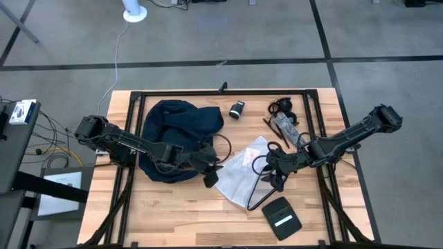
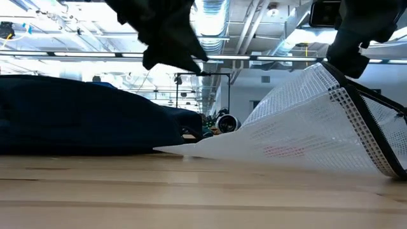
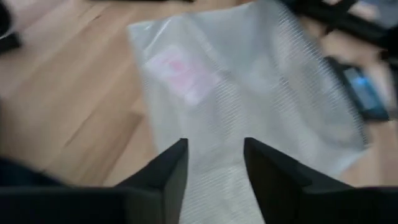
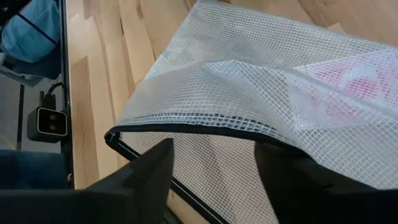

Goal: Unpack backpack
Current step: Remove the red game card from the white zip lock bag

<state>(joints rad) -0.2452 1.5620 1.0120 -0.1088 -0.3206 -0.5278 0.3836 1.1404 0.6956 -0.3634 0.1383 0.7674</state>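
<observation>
Clear mesh pouch [image 1: 243,168] lies between backpack [image 1: 174,137] and black pouch [image 1: 282,217].

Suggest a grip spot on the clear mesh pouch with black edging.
Probably the raised, black-edged rim of the clear gridded mesh pouch, taken from its right side. That rim stands off the wooden table, leaving room beneath for the right gripper and its open fingers.

Floor [image 1: 228,41]: we see grey concrete crossed by dark seam lines, filling the upper part of the high view.
Surface [image 1: 180,214]: light wooden planks, framed by black rails.
Ceiling [image 2: 254,25]: we see exposed silver ducts and pipes with long strip lights in the low view.
White round base [image 1: 135,14]: upper left, on the floor.
</observation>
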